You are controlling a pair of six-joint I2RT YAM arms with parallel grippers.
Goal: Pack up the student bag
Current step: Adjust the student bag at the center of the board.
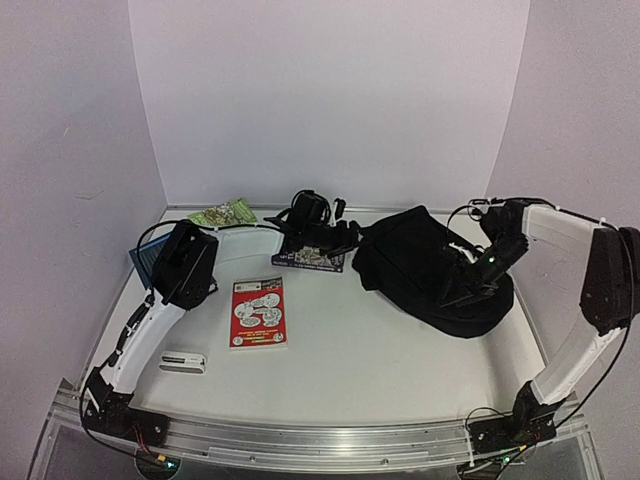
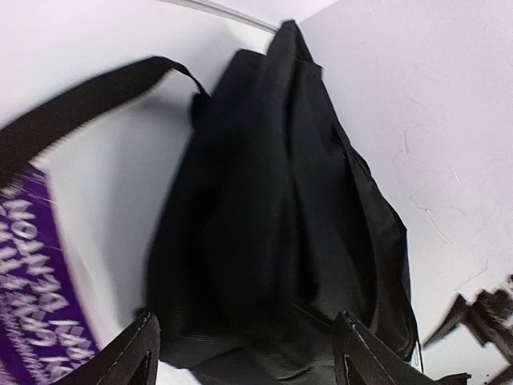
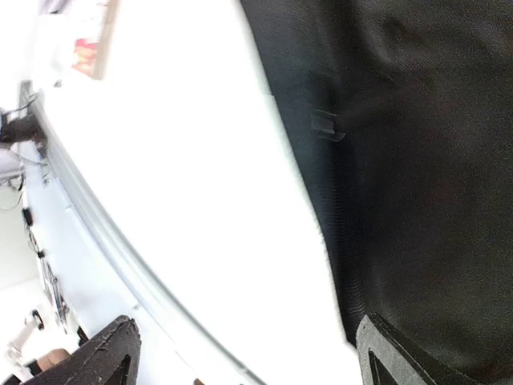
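The student bag [image 1: 425, 270] sits right-rear on the counter [image 1: 380, 370], nothing visibly packed yet; red booklet [image 1: 258, 312] and purple book [image 1: 312, 262] lie outside, while left fingers [image 2: 132, 353] and right fingers [image 3: 104, 357] spread wide, empty.

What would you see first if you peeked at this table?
The big black student bag grabs the eye first, slumped on the right side of the table. The right fingers, spread open, hang just at its edge. Next comes the bright red booklet, lying flat left of the middle.
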